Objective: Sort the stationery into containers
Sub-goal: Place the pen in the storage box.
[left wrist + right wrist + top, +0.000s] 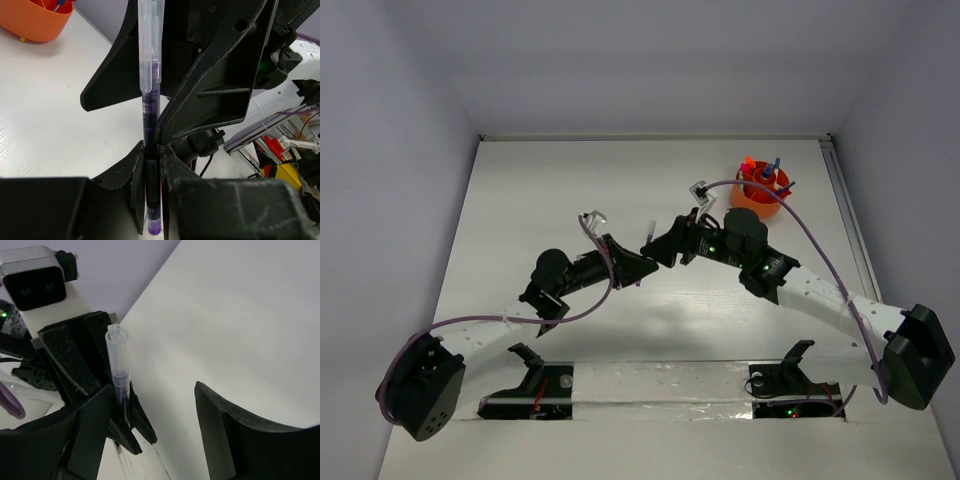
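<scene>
The left tool point(152, 167) is clamped shut on a dark purple pen point(150, 100) over the middle of the table point(50, 125). The right tool point(152, 390) stands wide open beside it, holding nothing; whether a finger touches the pen is unclear. This looks like a handover: the right tool must close, then carry the pen to the orange cup point(760, 195), far right.

Seen from above, the bench point(530, 190) lies bare from 9 to 12 o'clock, giving a gripper free passage. At the centre the left gripper point(151, 155) and right gripper point(152, 390) meet tip to tip, with the purple pen point(150, 115) roughly level between them, blocking the way through. At 1 o'clock the orange cup point(756, 207) stands beside the right arm, pens point(775, 165) jutting from its mouth. Walls point(390, 150) close off 9, 12 and 3 o'clock.
</scene>
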Tool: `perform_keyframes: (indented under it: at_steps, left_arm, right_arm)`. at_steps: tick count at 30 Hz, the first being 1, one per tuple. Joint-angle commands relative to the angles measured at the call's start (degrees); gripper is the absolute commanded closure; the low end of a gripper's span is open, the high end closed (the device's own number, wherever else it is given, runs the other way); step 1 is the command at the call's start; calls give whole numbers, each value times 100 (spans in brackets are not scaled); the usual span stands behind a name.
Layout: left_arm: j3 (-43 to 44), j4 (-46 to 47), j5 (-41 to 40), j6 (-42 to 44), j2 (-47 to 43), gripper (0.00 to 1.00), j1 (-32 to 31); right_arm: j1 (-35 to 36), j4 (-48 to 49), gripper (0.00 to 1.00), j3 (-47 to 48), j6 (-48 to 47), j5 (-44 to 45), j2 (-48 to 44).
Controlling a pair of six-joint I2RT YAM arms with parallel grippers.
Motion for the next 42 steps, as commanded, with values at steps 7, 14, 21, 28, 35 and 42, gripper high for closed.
perform_keyframes:
  at_steps: [7, 14, 21, 28, 35, 42]
  left_arm:
    - [-2, 716, 215, -85, 122, 100, -65]
    - [33, 663, 127, -15, 202, 100, -65]
    - [42, -47, -22, 467, -70, 34, -65]
    - [-160, -742, -268, 898, -677, 17, -118]
    - [-424, -1112, -857, 1294, -1231, 19, -276]
    - [-634, -989, -936, 1523, -1240, 23, -276]
  right_arm:
    - [22, 780, 63, 176, 90, -436, 102]
    - [22, 780, 100, 106, 64, -42, 33]
    - [-363, 253, 100, 176, -217, 1259, -257]
    - [-1567, -116, 100, 141, -454, 2401, -547]
    - [-2752, -310, 100, 27, -1201, 4494, -689]
    - [-3845, -29, 100, 298, -1351, 4661, 3]
